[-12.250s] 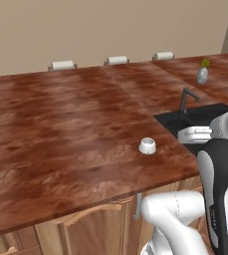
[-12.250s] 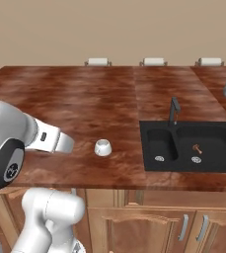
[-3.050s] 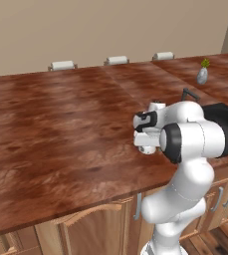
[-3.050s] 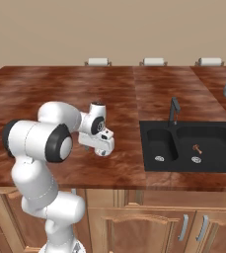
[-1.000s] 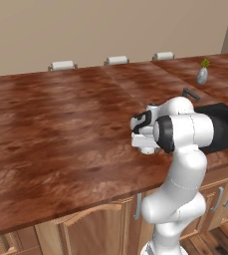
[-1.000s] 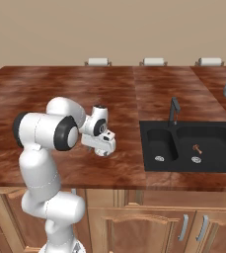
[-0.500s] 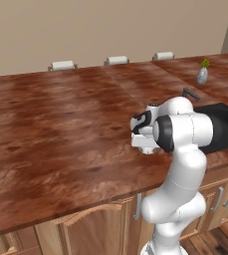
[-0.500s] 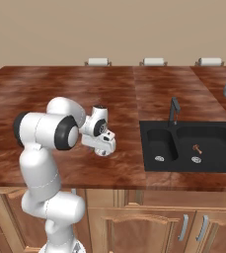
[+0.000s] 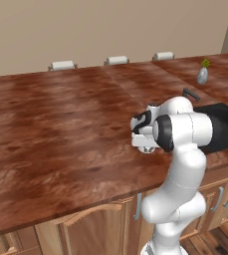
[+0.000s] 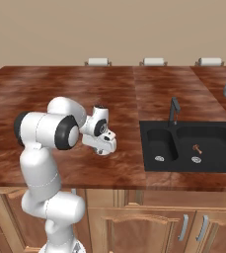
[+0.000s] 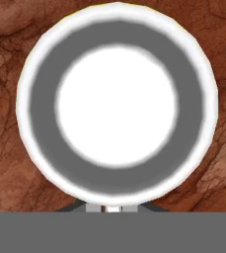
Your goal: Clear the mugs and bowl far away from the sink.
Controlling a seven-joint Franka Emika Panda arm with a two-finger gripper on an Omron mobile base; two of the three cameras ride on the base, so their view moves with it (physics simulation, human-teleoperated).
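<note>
Beside the fingers [image 9: 146, 147] sat the white mug [image 11: 117, 104], its handle between them, upright on the counter [image 9: 60, 129], its mouth facing up; whether they were spread or closed could not be told.

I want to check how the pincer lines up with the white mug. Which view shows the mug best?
The hand view: the white mug is seen straight down, its round rim and inside clear. In the left base view and the right base view the wrist hides most of it.
</note>
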